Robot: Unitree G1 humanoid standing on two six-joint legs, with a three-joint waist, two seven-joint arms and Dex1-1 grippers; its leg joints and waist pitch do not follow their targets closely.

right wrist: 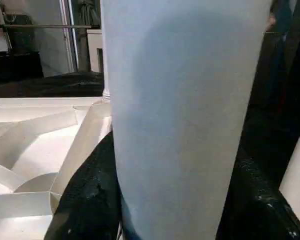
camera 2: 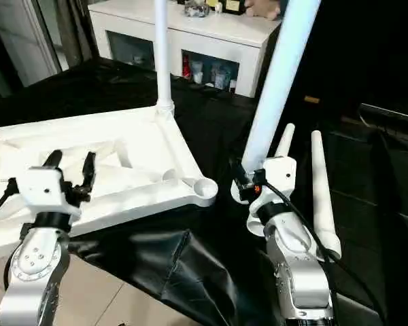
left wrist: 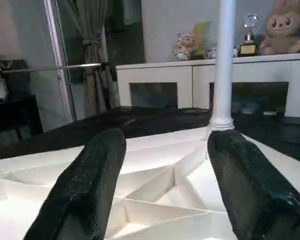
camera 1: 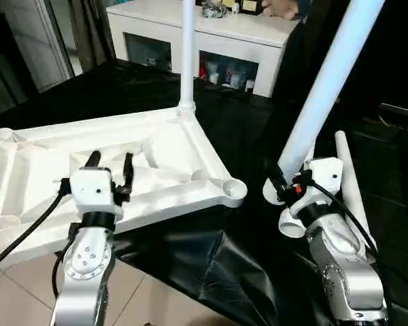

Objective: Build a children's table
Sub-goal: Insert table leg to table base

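Tabletop: white ribbed plastic tabletop point(camera 1: 156, 170) upside down on black sheet point(camera 1: 211, 265); one leg fitted.
Right gripper point(camera 1: 285, 187): clamps white round tube leg point(camera 1: 326, 85), tilted.
Left gripper point(camera 1: 110, 163): wide, empty, over ribs.
Advice: upright leg, centre over near corner socket point(camera 1: 232, 187), press straight.

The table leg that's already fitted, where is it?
The fitted leg stands upright in the far corner socket of the upturned tabletop, left of the leg in the right gripper.

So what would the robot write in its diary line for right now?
left gripper: open, over upturned tabletop | right gripper: holding leg, tilted | one leg fitted upright | two legs lying on black cloth
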